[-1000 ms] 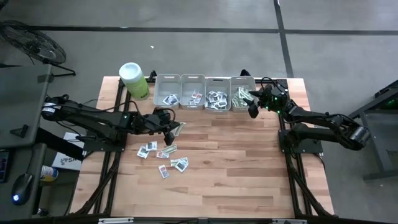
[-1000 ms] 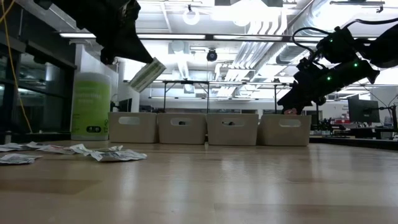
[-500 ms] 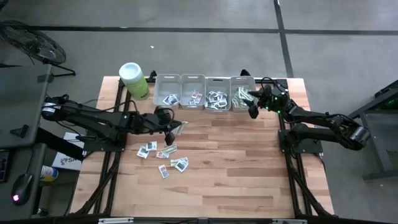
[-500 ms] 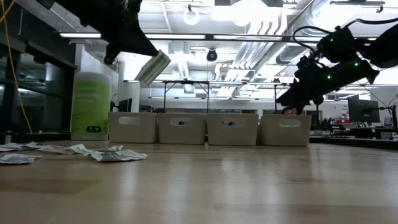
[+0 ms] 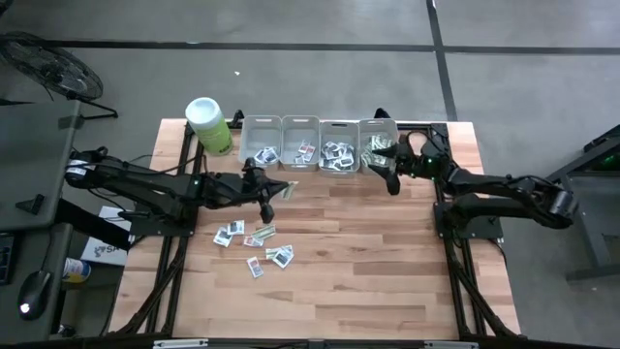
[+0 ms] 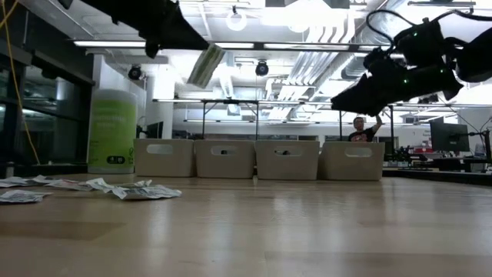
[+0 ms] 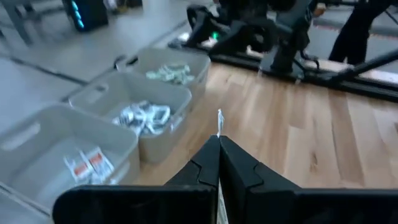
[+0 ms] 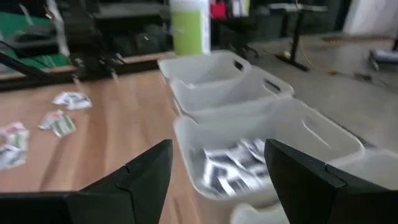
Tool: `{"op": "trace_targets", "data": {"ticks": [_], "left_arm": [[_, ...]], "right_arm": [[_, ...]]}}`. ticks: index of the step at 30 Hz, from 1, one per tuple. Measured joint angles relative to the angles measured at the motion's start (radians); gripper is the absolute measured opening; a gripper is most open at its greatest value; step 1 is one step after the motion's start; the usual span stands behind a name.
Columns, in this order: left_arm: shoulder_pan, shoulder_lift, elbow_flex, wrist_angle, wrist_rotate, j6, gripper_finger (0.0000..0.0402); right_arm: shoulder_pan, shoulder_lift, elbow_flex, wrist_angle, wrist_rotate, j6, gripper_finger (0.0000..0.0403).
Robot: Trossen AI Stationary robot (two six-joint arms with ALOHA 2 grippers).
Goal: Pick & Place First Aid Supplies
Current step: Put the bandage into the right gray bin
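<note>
My left gripper (image 5: 268, 191) is shut on a long green-and-white strip packet (image 5: 287, 189) and hovers high above the table, just near of the two left bins. In the low view the packet (image 6: 206, 65) slants out past the gripper. More first aid packets (image 5: 254, 242) lie flat on the wood near of my left gripper; others fill the grey bins (image 5: 319, 124). My right gripper (image 5: 387, 176) hangs open and empty near the rightmost bin (image 5: 376, 124); its wrist view looks along the row of bins, with its fingers wide apart (image 8: 214, 180). My left gripper pinches the strip packet by one end (image 6: 194, 77) between its two shut fingers (image 7: 219, 155). It comes from the table's left, and the packet's edge (image 7: 219, 121) sticks out beyond the fingertips. The packet is lifted clear of the table and tilted.
Four grey bins stand in a row along the far edge, with a lime-green canister (image 5: 208, 124) to their left. The right arm's base (image 5: 465, 213) stands at the table's right edge. Bare wood (image 5: 368, 262) lies in the middle and near part. A person (image 6: 360, 129) shows far behind.
My left gripper, still shut on the strip packet, has risen and moved toward the bins at the far edge; the packet has gone with it, up and toward the right. My right gripper has shifted a little toward the table's left, still near the rightmost bin.
</note>
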Motion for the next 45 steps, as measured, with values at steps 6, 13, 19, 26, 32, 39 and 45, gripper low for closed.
{"op": "trace_targets", "data": {"ticks": [6,13,19,26,32,39,45], "left_arm": [[0.001,0.069,0.000,0.175,-0.017,0.136,0.0000],[0.001,0.194,0.001,0.475,-0.024,0.293,0.0000],[0.031,0.284,0.001,0.662,0.045,0.347,0.0000],[0.097,0.399,0.067,0.745,0.176,0.342,0.0000],[0.101,0.498,0.195,0.730,0.209,0.401,0.0000],[0.107,0.594,0.330,0.683,0.256,0.431,0.0000],[0.120,0.661,0.403,0.677,0.278,0.435,0.0000]], "right_arm": [[0.099,0.000,0.000,0.091,-0.001,0.010,0.0249],[0.232,0.000,0.000,0.204,-0.001,0.001,0.0249],[0.329,0.000,0.000,0.270,0.004,-0.029,0.0249],[0.389,0.008,0.000,0.287,0.117,-0.045,0.0249],[0.415,0.086,0.000,0.369,0.132,-0.036,0.0249],[0.439,0.198,0.000,0.484,0.132,-0.016,0.0249],[0.441,0.226,0.000,0.524,0.130,0.001,0.0249]]}}
